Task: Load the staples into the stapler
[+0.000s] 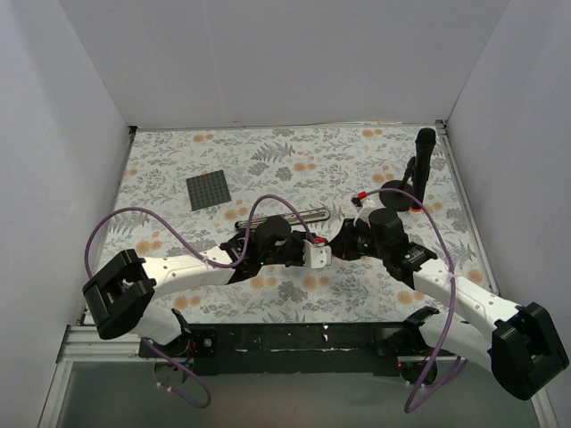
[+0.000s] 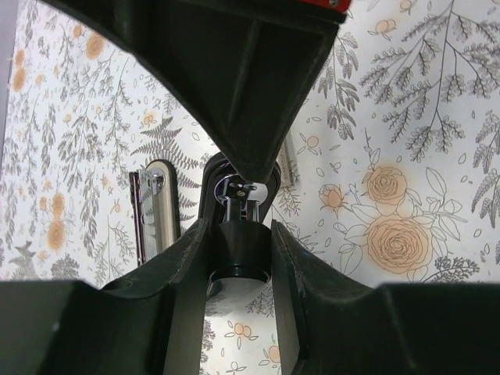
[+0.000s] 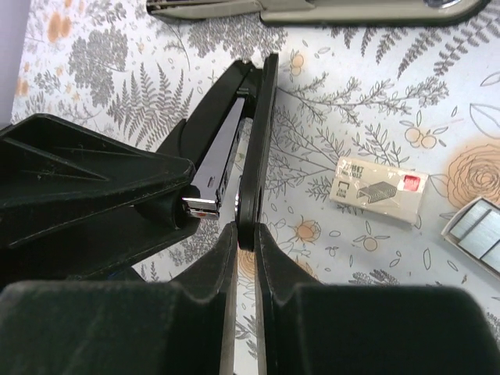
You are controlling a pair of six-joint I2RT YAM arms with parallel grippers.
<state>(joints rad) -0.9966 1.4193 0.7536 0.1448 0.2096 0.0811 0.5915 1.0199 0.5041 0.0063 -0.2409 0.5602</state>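
Observation:
The stapler [image 3: 251, 133] is black and slim, its two arms spread apart with the silver channel [image 3: 223, 156] showing between them. It hangs above the table between both grippers. My right gripper [image 3: 245, 236] is shut on the thin edge of one black arm. My left gripper [image 2: 238, 238] is shut on the stapler's round black end [image 2: 240, 250]. In the top view the two grippers meet at mid-table [image 1: 330, 245]. The whitish staples box [image 3: 379, 190] lies on the cloth to the right. A silver-grey block of staples [image 3: 476, 230] lies near it.
A long silver-and-grey stapler-like object [image 1: 285, 216] lies just behind the grippers. A tall black stand [image 1: 424, 156] with a round base [image 1: 397, 198] is at the back right. A dark grey square mat [image 1: 208, 190] lies at the back left. White walls enclose the table.

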